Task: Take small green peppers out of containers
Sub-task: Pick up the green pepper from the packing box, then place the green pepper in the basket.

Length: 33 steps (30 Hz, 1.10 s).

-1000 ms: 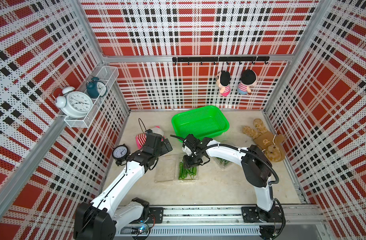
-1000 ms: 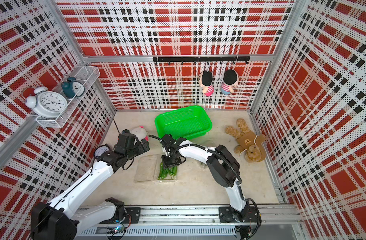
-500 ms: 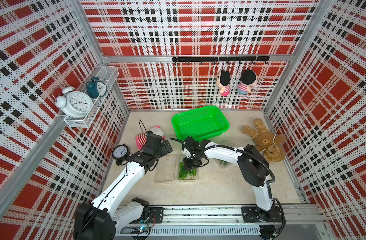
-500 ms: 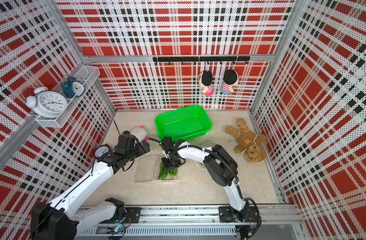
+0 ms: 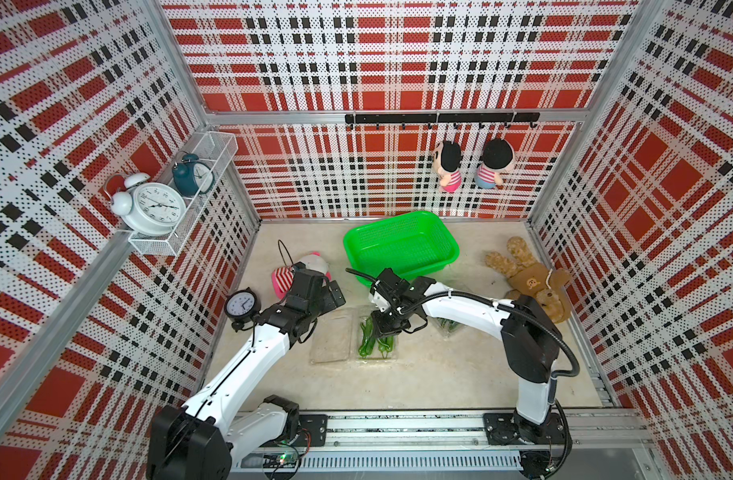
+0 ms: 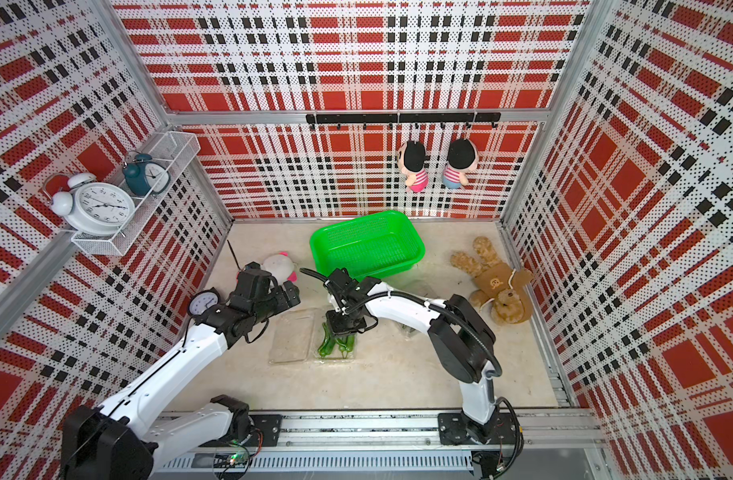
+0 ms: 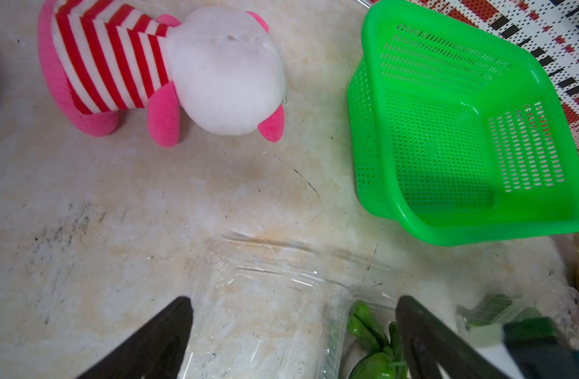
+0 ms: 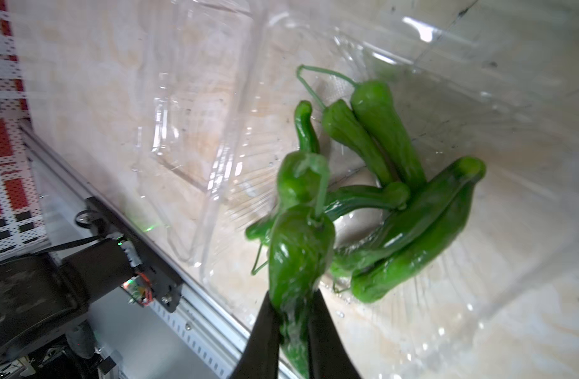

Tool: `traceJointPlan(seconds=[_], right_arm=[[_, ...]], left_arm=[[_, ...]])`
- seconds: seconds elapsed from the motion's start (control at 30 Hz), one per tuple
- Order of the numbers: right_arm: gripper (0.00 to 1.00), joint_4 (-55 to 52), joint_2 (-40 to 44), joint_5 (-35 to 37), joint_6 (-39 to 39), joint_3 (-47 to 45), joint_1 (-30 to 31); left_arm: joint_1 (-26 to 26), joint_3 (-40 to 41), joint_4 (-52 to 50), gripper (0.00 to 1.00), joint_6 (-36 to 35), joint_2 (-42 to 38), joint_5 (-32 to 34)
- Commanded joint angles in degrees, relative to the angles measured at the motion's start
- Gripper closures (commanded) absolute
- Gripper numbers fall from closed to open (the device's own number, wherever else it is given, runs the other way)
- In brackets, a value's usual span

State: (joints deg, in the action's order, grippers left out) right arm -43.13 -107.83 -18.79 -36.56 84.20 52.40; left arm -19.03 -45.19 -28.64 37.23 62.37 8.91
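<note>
An open clear container (image 5: 331, 338) lies in mid-table, its lid flat and its tray (image 8: 445, 52) holding several small green peppers (image 5: 373, 343) (image 8: 380, 131). My right gripper (image 8: 293, 305) reaches down into that tray and is shut on one pepper (image 8: 298, 249), pinched between the two black fingers. In both top views the right gripper (image 5: 387, 328) (image 6: 343, 326) hangs over the pile. My left gripper (image 7: 294, 305) (image 5: 333, 297) stands open above the lid's far end, holding nothing. A second clear container (image 5: 447, 326) with peppers lies partly hidden behind the right arm.
A green mesh basket (image 5: 400, 247) stands behind the containers. A pink striped plush (image 5: 292, 274) lies by the left gripper and a brown teddy bear (image 5: 531, 282) at the right. A small round clock (image 5: 241, 303) stands at the left wall. The arms' rail (image 5: 398, 428) runs along the front.
The right gripper's jaws have closed on a pepper in the open container, and its arm has shifted slightly right. The left arm has not moved.
</note>
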Motion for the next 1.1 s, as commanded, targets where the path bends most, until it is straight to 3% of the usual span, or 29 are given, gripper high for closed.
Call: traceJointPlan(seconds=[0.0, 0.13, 0.3, 0.47, 0.6, 0.77, 1.07], right_arm=[[0.92, -3.24, 3.78, 0.97, -0.97, 2.6, 0.27], [0.92, -6.64, 5.23, 2.47, -0.26, 8.17, -0.98], [0.92, -13.29, 1.17, 4.06, 3.57, 24.77, -6.28], [0.91, -16.45, -9.32, 3.99, 8.42, 42.33, -14.3], [0.91, -13.61, -18.82, 2.26, 8.82, 50.02, -19.02], [0.92, -7.2, -26.75, 2.18, 8.28, 49.28, -21.39], [0.92, 3.54, -31.7, 5.25, 6.94, 39.89, -21.73]], left_arm=[[0.55, -0.23, 1.57, 0.0, -0.31, 0.36, -0.47], [0.66, -1.12, 1.55, 0.0, -0.67, 0.65, -0.29], [1.07, -2.13, 0.84, 0.0, -1.35, 0.67, -0.2], [1.43, -3.01, -0.13, 0.0, -2.07, 0.87, -0.25], [1.45, -4.09, -1.28, 0.0, -2.43, 0.92, -0.38], [1.45, -4.63, -2.37, 0.0, -1.69, 0.08, -0.38], [1.45, -4.15, -3.17, 0.0, 0.03, -1.02, -1.13]])
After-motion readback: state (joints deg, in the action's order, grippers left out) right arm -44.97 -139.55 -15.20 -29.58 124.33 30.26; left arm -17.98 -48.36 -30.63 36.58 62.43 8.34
